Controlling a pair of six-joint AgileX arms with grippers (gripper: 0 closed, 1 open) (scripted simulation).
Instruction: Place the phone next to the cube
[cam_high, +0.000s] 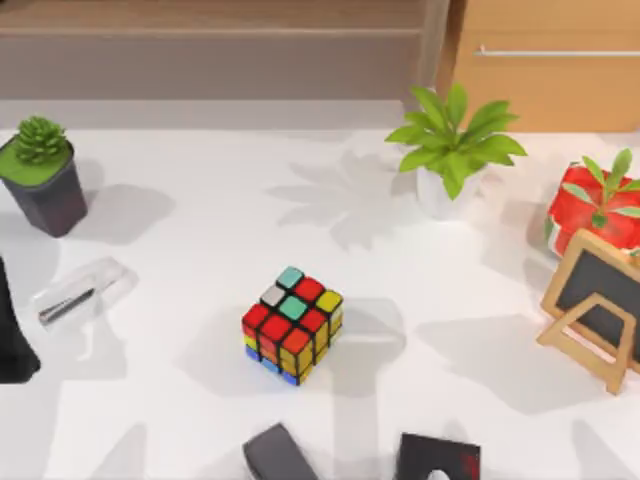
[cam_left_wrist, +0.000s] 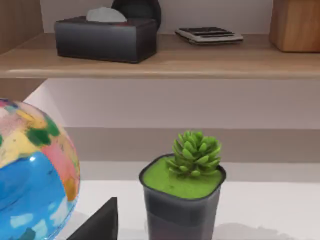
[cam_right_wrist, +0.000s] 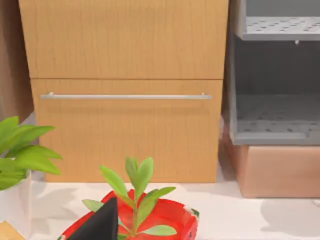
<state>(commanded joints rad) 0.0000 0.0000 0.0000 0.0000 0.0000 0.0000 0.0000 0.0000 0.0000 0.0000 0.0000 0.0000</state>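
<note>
Phone (cam_high: 85, 290): lies flat on the white table (cam_high: 200, 200), well apart from the cube (cam_high: 292, 325), out toward the table's left side and slightly farther back than the cube.
Phone's look: a pale, glossy slab set at a slant, with a light rim and a dark streak of reflection near one end; it looks thin and slick, so I judge it awkward to lift off the surface.
Progress: nothing is done as far as I can see; the phone is untouched and all of the carry to the cube remains.
Cube: upright near the table's middle, with free table on its left side for the phone.
Left gripper (cam_left_wrist: 97, 225): well left of the cube, facing the succulent pot (cam_high: 42, 175) and a globe (cam_left_wrist: 30, 175); open or closed, I cannot tell.
Left arm (cam_high: 10, 335): at the table's left edge, near the phone.
Right gripper (cam_right_wrist: 97, 225): far right of the cube, facing the red pot (cam_high: 590, 210); its state cannot be told.
Near the cube's front: a dark grey slab (cam_high: 275, 455) and a black square (cam_high: 437, 460).
</note>
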